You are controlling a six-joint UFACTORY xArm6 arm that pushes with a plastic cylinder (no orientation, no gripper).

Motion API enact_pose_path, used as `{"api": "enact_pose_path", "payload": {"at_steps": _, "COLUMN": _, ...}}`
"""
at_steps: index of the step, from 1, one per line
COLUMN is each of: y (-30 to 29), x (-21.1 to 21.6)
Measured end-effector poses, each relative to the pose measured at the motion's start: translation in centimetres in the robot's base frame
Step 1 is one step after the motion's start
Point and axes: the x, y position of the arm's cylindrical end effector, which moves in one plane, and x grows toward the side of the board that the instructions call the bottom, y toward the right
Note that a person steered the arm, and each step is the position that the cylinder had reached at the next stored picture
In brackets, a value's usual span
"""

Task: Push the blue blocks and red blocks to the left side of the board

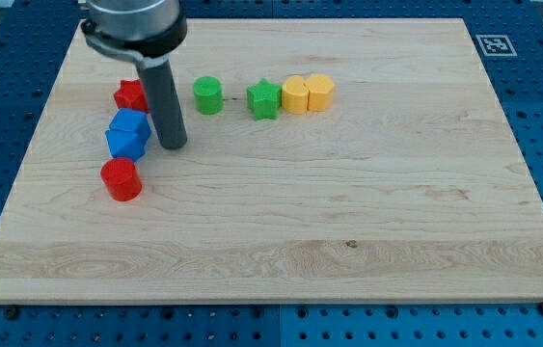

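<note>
Your job is to push the blue and red blocks to the left side, and it looks like you are in the middle of doing that. Your tool here is just a dark rod, so it has no jaws to open or close and it holds nothing. My tip (173,145) sits on the bench (348,212), just to the right of the blue blocks (127,133). It looks very close to those blocks, maybe touching them, but you cannot be sure from here. There seem to be two blue blocks. A red block (131,95) with a star-like shape sits just behind the blue ones, partly hidden by the rod. A round red block (121,179) sits just in front of the blue ones. All four are bunched in a small line on the left part of the bench, but not yet at its left edge. So the step in hand looks like a nudge to the left on the blue blocks. For the next move you would slide the tip left, slowly, so the blue blocks do not spin away or knock the red ones off to the side. Then each red block would need its own push. The green round block (207,94), the green star (263,99) and the two yellow blocks (308,93) sit further right in a row, and you should leave them alone.
</note>
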Motion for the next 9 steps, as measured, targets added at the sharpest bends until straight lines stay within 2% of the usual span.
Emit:
{"api": "enact_pose_path", "payload": {"at_steps": 1, "y": 0.0, "x": 1.3}}
{"api": "enact_pose_path", "payload": {"at_steps": 4, "y": -2.5, "x": 1.3}}
{"api": "enact_pose_path", "payload": {"at_steps": 6, "y": -4.6, "x": -0.4}}
{"api": "enact_pose_path", "payload": {"at_steps": 8, "y": -3.9, "x": -1.4}}
{"api": "enact_pose_path", "payload": {"at_steps": 9, "y": -0.6, "x": -0.3}}
